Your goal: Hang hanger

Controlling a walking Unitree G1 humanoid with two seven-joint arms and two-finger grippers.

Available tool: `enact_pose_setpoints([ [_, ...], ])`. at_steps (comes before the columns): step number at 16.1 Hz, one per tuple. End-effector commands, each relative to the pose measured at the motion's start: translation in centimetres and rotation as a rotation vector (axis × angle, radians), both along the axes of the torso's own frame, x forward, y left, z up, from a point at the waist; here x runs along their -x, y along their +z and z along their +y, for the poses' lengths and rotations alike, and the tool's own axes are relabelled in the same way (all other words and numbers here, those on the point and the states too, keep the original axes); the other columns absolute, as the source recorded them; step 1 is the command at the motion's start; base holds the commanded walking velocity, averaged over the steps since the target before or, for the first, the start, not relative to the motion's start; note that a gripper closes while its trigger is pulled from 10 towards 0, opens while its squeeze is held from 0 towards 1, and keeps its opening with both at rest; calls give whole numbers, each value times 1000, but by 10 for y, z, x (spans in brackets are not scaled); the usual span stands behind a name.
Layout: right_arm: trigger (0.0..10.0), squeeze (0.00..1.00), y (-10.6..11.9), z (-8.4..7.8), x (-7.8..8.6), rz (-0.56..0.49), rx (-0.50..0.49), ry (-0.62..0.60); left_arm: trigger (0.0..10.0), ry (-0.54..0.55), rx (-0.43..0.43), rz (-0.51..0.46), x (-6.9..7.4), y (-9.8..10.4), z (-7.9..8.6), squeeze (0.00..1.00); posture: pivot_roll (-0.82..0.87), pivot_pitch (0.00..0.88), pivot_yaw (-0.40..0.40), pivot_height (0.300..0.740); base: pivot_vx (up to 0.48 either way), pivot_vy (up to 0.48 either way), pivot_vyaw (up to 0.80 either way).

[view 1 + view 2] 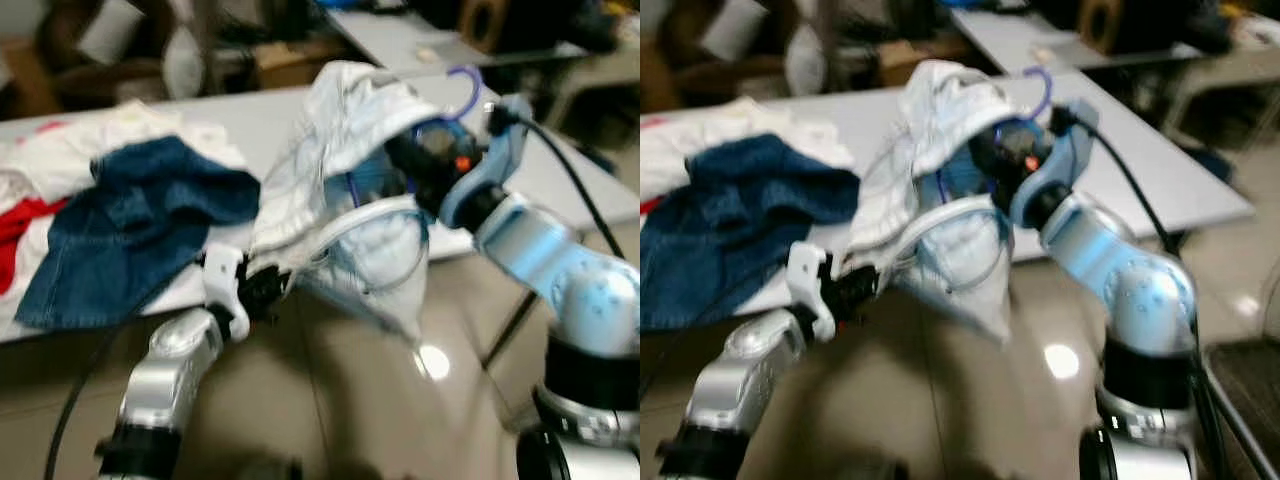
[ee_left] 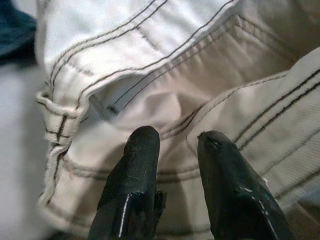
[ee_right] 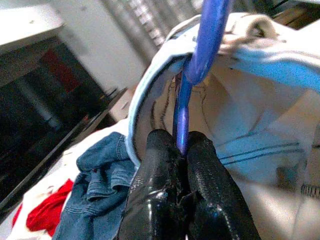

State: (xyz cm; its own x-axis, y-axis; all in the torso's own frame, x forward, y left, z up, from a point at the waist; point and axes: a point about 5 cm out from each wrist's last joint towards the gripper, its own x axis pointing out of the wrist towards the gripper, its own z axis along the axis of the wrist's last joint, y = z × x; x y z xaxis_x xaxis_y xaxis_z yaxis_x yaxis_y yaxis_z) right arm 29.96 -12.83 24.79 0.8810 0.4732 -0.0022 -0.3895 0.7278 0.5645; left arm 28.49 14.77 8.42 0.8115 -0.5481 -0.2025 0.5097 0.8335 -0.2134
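right pincer [image 3: 182, 150] raised above the near edge of the grey tabletop [image 1: 270, 120], fingers pressed together on the stem of a blue plastic hanger [image 3: 200, 55], no gap between them beyond the hanger's thickness. hook of the hanger curving up just past the right pincer, above the wrist. draped over the hanger and hanging around and below that pincer, a white garment with dark stitching [image 1: 340, 130], pale blue on its inside, lower folds drooping past the tabletop edge toward the glossy floor [image 1: 400, 400]. left pincer [image 2: 177, 150] lower and to the left of the right one, at the garment's waistband, fingers a little apart with a narrow gap, tips against a seamed fold of the white cloth; whether cloth sits pinched between them, cannot tell. further left of the left pincer, lying flat on the tabletop, a crumpled blue denim piece [image 1: 140, 230], touching a heap of white laundry [image 1: 130, 130] and a red cloth [image 1: 25, 225] beyond it. head views blurred.
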Motion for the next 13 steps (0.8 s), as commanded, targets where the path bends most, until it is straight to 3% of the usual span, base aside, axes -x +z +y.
enact_pose_setpoints([
  [1,10000,0,9,3,7,-38,-16,20,10000,-10,-10,-2,0,2,2,0,-144,0,50,740,-281,0,0],
  [6,10000,0,3,4,14,-18,-22,15,10000,-27,-11,7,1,2,1,0,-145,0,60,740,-281,0,0],
  [9,10000,0,1,4,16,-13,-21,8,10000,-29,30,53,2,-2,2,0,-143,0,60,740,0,0,0],
  [10,10000,0,-1,5,17,-7,-23,11,10000,-48,38,48,6,-2,6,1000,-142,0,59,740,0,0,0],
  [13,10000,0,-11,3,18,24,-11,14,10000,-74,3,54,11,-4,20,1000,-135,0,50,740,0,0,0],
])
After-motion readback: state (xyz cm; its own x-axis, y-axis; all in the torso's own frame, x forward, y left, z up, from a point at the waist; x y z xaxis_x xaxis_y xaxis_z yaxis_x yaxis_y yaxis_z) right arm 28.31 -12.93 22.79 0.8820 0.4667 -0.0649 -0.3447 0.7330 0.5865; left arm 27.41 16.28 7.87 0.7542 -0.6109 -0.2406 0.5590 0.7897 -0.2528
